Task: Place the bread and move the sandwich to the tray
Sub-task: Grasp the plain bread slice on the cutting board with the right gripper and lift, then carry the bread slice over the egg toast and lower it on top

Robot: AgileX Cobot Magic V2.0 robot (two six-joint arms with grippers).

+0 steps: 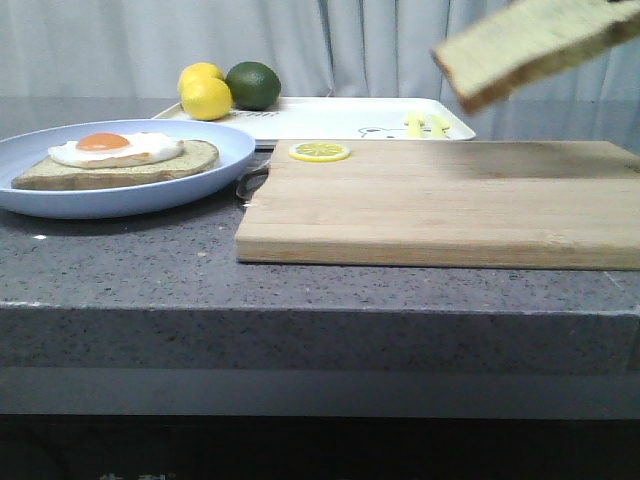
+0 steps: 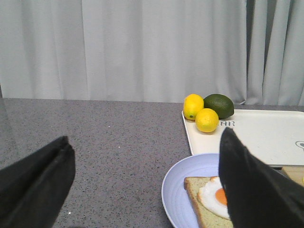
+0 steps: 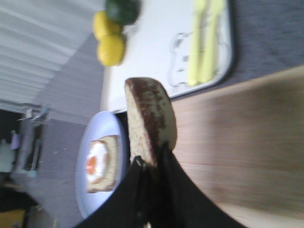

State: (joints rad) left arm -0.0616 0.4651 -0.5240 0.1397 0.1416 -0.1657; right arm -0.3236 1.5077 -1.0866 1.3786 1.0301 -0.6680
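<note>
Black right pincer (image 3: 151,164) clamped on bread (image 3: 148,118), held high above wooden board (image 1: 440,205), left pincer (image 2: 142,180) spread wide, empty

Soft even light; right wrist view motion-blurred.

Thick bread slice (image 1: 535,45) w/ pale cream face, brown crust, tilted in mid-air, sandwich (image 1: 120,160) = flat brown-crusted slice + fried egg, orange yolk, on pale blue plate (image 1: 60,200), white tray (image 1: 340,118) behind, cartoon print, yellow marks
</note>
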